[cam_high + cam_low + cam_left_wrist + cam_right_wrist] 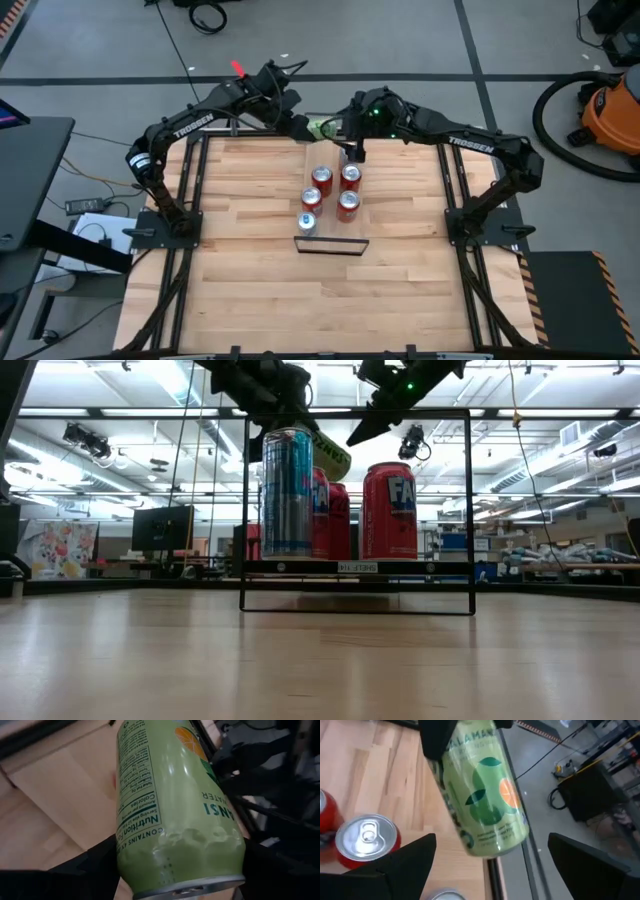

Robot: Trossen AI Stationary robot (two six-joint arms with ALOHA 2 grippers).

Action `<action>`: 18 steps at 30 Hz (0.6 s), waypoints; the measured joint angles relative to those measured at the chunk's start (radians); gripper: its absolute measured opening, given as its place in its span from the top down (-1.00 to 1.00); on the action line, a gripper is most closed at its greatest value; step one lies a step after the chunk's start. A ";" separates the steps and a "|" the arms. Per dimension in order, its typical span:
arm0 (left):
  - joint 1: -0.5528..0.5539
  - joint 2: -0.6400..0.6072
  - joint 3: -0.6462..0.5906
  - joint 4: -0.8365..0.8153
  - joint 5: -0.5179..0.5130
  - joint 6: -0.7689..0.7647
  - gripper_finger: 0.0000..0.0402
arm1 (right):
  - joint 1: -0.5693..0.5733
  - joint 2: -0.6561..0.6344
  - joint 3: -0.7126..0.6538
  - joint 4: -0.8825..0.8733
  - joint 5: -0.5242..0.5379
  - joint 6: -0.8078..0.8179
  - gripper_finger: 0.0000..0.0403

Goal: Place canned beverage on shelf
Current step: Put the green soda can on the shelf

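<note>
Bright, even ceiling strip lights (560, 460) wash the room, throwing only soft, short shadows beside the red cans (335, 190) on the worktop (250, 290), while both wrist views go blurry and the green can (175, 805) shows mild glare.

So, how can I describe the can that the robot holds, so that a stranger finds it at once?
Start at the shelf in the middle of the table; four red cans, one silver-blue can and another, partly hidden can stand on it. Beyond them, at the table's far edge, the left gripper holds a can tilted in the air. It is the only green can, with an orange slice and leaves printed on it.
</note>
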 joint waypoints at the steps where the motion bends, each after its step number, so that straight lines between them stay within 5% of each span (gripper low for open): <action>1: 0.000 0.000 0.000 0.001 0.011 -0.013 -0.58 | 0.003 0.007 0.000 0.008 0.004 -0.012 -0.98; 18: -0.035 0.000 0.000 0.101 0.098 -0.031 -0.58 | 0.011 0.062 0.000 0.078 -0.048 -0.040 -0.98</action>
